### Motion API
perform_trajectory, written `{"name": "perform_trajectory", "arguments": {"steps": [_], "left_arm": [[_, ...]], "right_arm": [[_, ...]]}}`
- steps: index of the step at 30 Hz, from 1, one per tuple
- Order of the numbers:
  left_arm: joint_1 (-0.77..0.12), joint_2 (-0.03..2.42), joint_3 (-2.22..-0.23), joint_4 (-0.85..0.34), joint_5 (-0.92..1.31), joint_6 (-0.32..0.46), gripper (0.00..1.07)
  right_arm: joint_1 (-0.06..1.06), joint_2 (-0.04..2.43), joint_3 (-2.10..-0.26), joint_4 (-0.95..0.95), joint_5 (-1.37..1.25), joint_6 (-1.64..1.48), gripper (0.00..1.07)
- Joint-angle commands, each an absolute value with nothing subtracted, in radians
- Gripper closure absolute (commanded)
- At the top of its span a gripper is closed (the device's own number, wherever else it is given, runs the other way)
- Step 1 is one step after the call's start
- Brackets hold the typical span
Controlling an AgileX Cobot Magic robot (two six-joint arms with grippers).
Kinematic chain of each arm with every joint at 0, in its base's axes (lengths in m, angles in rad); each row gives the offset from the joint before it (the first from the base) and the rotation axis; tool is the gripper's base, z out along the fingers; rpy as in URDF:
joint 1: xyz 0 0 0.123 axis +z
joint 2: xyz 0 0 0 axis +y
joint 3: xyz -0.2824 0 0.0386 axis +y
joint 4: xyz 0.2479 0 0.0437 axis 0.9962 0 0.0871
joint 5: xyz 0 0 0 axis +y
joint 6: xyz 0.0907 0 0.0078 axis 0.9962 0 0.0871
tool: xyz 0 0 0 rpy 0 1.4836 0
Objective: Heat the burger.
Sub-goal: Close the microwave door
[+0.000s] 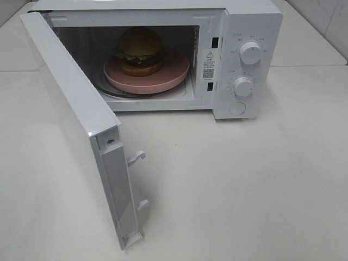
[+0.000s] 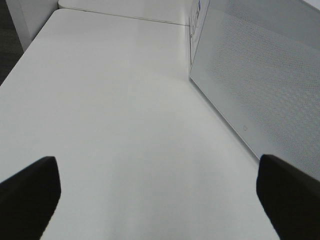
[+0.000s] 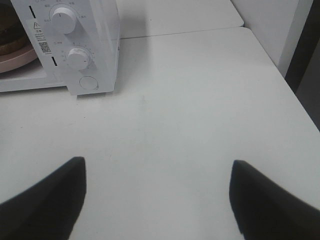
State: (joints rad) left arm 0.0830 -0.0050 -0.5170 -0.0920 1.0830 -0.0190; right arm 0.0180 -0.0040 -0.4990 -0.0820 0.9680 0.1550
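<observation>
- White desk (image 1: 244, 190) fills most of every view. A seam (image 1: 310, 66) runs across it at the microwave (image 1: 253, 22), and pale wall tiles (image 1: 331, 22) show in the far right corner of the high view.
- Only the high view gives you the whole burger (image 1: 139, 50). It sits upright on a pink plate (image 1: 173, 73) inside the microwave.
- That view also shows the door (image 1: 70, 103) swung wide open on the left, with two latch hooks (image 1: 136, 157) on its free edge.
- You see your fingers only in the wrist views.
- In the left wrist view, your left fingers (image 2: 27, 197) are spread fully apart with nothing but bare desk between them. The dotted outer face of the door stands near them.
- In the right wrist view, your right fingers (image 3: 47, 200) are also parted wide and hold nothing. They are over the desk, well apart from the microwave's front.
- That view brings the two knobs (image 3: 64, 17) and the round button (image 3: 89, 82) closer, but shows only a sliver of the plate and the burger's dark edge.
- It also shows the desk's right edge, with a dark gap (image 3: 311, 65) beyond it.
</observation>
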Motion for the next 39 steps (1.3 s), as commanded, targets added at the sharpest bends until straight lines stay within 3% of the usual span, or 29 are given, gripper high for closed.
{"name": "perform_trajectory", "arguments": {"steps": [1,19,25,27,28,30,31,32,33,35,36,38,39], "left_arm": [[0.082,-0.011,-0.517,-0.097,1.068,-0.022,0.04],[0.082,-0.011,-0.531,-0.15,1.036,-0.026,0.04],[0.082,-0.011,-0.543,-0.12,0.9,-0.026,0.14],[0.082,-0.002,-0.532,-0.103,0.831,-0.026,0.27],[0.082,-0.002,-0.532,-0.103,0.831,-0.026,0.27],[0.082,0.03,-0.512,-0.101,0.772,-0.026,0.48],[0.082,0.03,-0.512,-0.101,0.772,-0.026,0.48],[0.082,0.063,-0.499,-0.101,0.727,-0.026,0.6],[0.082,0.063,-0.499,-0.101,0.727,-0.026,0.6],[0.082,0.13,-0.479,-0.101,0.641,-0.026,0.8],[0.082,0.13,-0.479,-0.101,0.641,-0.026,0.8],[0.082,0.177,-0.442,-0.101,0.522,-0.026,1.0],[0.082,0.177,-0.442,-0.101,0.522,-0.026,1.0]], "right_arm": [[0.013,-0.029,-0.492,-0.079,0.961,0.146,0.31],[0.013,-0.029,-0.492,-0.079,0.961,0.146,0.31],[0.013,-0.029,-0.492,-0.079,0.961,0.146,0.31],[0.013,-0.029,-0.492,-0.078,0.961,0.154,0.31],[0.013,-0.029,-0.492,-0.078,0.961,0.154,0.31],[0.013,-0.029,-0.492,-0.078,0.961,0.157,0.31],[0.013,-0.029,-0.492,-0.078,0.961,0.157,0.31],[0.013,-0.029,-0.492,-0.078,0.961,0.157,0.31],[0.013,-0.029,-0.492,-0.078,0.961,0.157,0.31],[0.013,-0.029,-0.492,-0.078,0.961,0.157,0.31],[0.013,-0.029,-0.492,-0.078,0.961,0.157,0.31],[0.013,-0.029,-0.492,-0.078,0.961,0.157,0.31],[0.013,-0.029,-0.492,-0.078,0.961,0.157,0.31]]}}
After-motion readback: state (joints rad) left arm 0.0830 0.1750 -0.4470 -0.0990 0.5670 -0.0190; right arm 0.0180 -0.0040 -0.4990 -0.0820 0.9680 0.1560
